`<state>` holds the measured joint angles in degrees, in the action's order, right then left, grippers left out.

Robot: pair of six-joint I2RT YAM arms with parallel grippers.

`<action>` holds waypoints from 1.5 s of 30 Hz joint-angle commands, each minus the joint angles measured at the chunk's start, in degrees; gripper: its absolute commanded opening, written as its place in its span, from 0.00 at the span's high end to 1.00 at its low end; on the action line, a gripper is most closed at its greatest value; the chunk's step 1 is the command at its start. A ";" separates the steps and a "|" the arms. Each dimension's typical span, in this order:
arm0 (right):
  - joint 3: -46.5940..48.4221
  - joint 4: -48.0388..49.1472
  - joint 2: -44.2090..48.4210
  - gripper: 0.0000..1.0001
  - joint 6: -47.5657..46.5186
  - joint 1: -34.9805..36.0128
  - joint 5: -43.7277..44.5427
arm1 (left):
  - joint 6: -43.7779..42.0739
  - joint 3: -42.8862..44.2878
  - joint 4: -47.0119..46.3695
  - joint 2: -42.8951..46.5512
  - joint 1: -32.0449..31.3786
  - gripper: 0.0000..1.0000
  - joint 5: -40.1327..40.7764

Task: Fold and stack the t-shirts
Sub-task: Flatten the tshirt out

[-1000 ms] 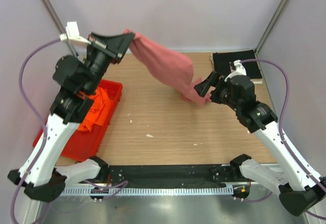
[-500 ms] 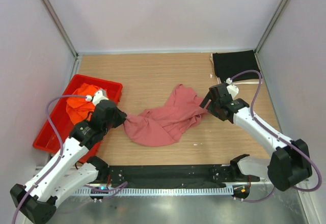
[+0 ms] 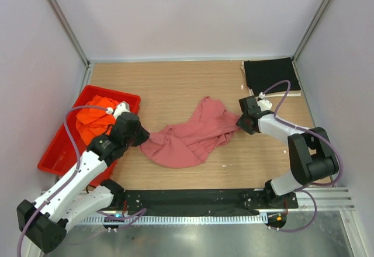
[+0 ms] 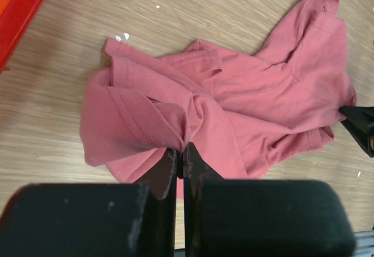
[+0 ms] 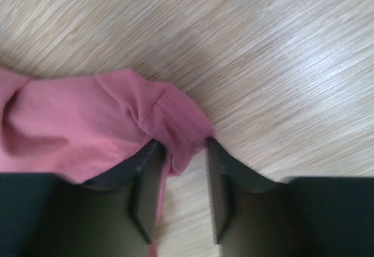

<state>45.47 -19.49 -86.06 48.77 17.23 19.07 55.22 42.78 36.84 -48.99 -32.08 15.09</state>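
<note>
A rose-red t-shirt (image 3: 190, 135) is found crumpled on the wooden table (image 3: 175, 87), met at its left end by the left gripper (image 3: 143, 136) and at its right end by the right gripper (image 3: 239, 120). An orange t-shirt (image 3: 93, 120) is bundled in the red tray (image 3: 57, 159) at the left edge. A black t-shirt (image 3: 270, 76) is laid flat at the far right corner.

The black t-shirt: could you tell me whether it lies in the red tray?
No, the black t-shirt lies at the far right corner of the table; the red tray holds the orange t-shirt.
</note>
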 commanded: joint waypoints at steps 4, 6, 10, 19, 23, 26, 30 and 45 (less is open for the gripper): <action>1.09 0.70 0.80 0.99 -2.72 -2.82 5.00 | -1.08 0.81 -5.28 -2.95 0.26 1.00 -1.03; 2.42 -7.12 4.04 0.99 -2.54 -2.82 8.60 | -1.08 2.12 -6.43 -3.82 0.26 1.00 -2.17; 5.67 -17.41 21.57 0.99 -2.28 -2.73 11.07 | -1.87 7.83 -7.66 -7.33 0.26 1.00 -2.97; 7.35 -15.86 33.50 0.99 -2.80 -2.73 10.64 | -3.63 21.45 -3.43 -19.64 5.44 1.00 -1.28; 8.66 -7.25 27.56 0.99 -5.97 -2.82 11.16 | -3.19 22.17 -6.42 -23.94 8.08 1.00 -4.63; 10.86 -1.55 22.19 0.99 -7.73 -2.82 11.08 | -3.36 21.73 -7.04 -26.32 8.34 1.00 -4.98; 14.02 7.16 11.81 0.99 -10.01 -2.82 8.19 | -4.59 21.11 -8.36 -30.28 10.01 1.00 -5.42; 50.39 10.01 -31.51 0.94 -26.45 -2.73 -18.19 | -6.79 18.04 -7.57 -32.49 11.86 1.00 -8.41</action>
<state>89.45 -9.96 -115.33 26.65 14.39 5.91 49.63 62.24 30.26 -84.53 -20.18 7.42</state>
